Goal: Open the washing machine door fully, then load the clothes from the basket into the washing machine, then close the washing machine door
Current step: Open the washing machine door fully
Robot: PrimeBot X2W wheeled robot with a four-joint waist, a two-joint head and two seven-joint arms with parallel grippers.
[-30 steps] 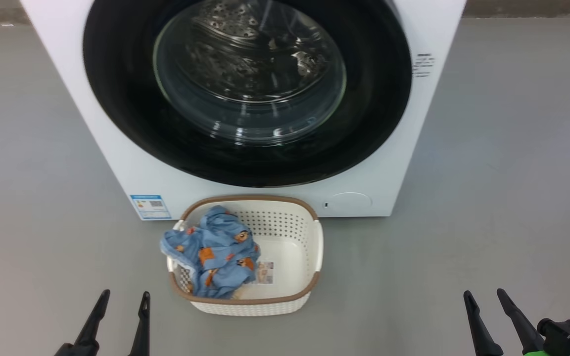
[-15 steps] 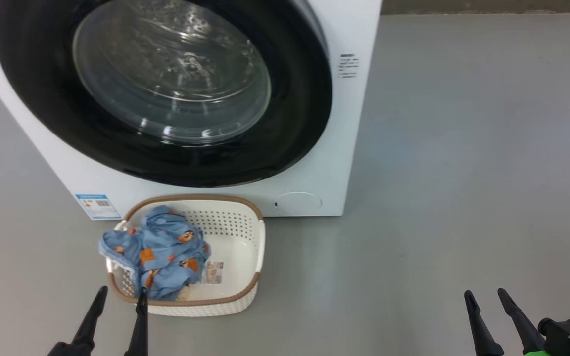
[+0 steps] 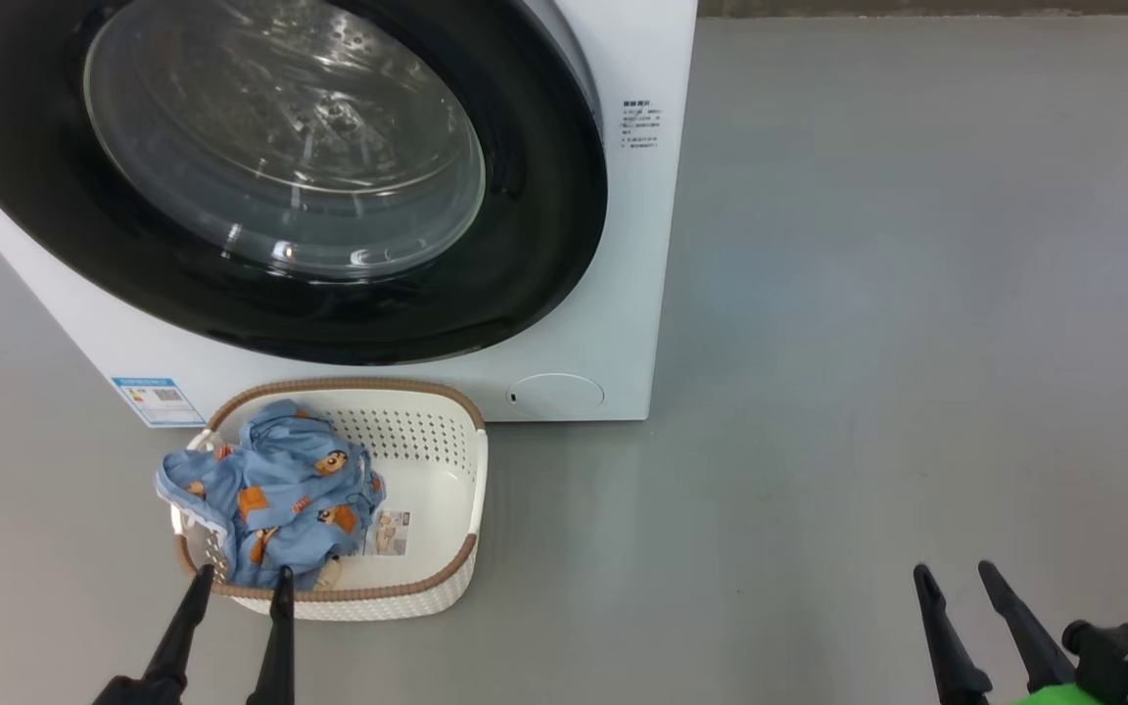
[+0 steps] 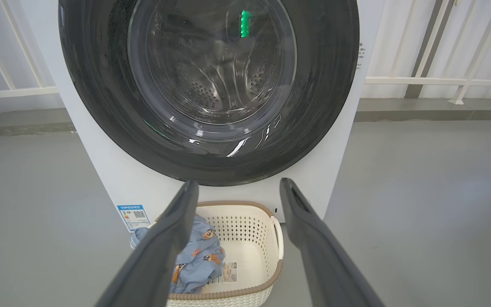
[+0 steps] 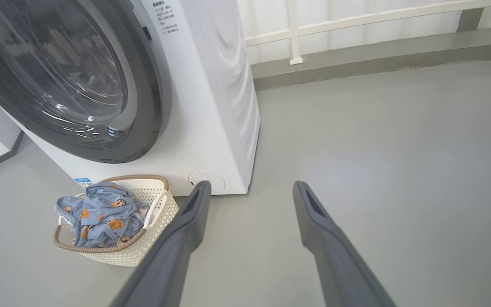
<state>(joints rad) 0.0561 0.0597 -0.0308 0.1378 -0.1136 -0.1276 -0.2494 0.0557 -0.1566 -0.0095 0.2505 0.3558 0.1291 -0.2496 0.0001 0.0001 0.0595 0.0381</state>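
While open gray floor point(image 3: 916, 294) stretches from 12 through 5 o'clock in the head view, the washing machine point(image 3: 623, 294) takes the 9 to 12 o'clock quarter, its right front edge running down to a corner near the center. The washing machine door point(image 3: 544, 245) sits slightly ajar, its right side off the front, its black ring reaching almost to that edge. At 7 o'clock the basket point(image 3: 471, 490) stands on the floor just before the machine's lower edge. The clothes point(image 3: 280, 490) are heaped in its left half, 1 fold draped over the left rim. The left gripper point(image 3: 241, 578), at 7 o'clock, is released, its 2 tips overlapping the basket's near rim; contact cannot be told. The right gripper point(image 3: 951, 568), at 5 o'clock, is released over open floor. The round service flap point(image 3: 554, 394) sits by the machine's lower right corner.
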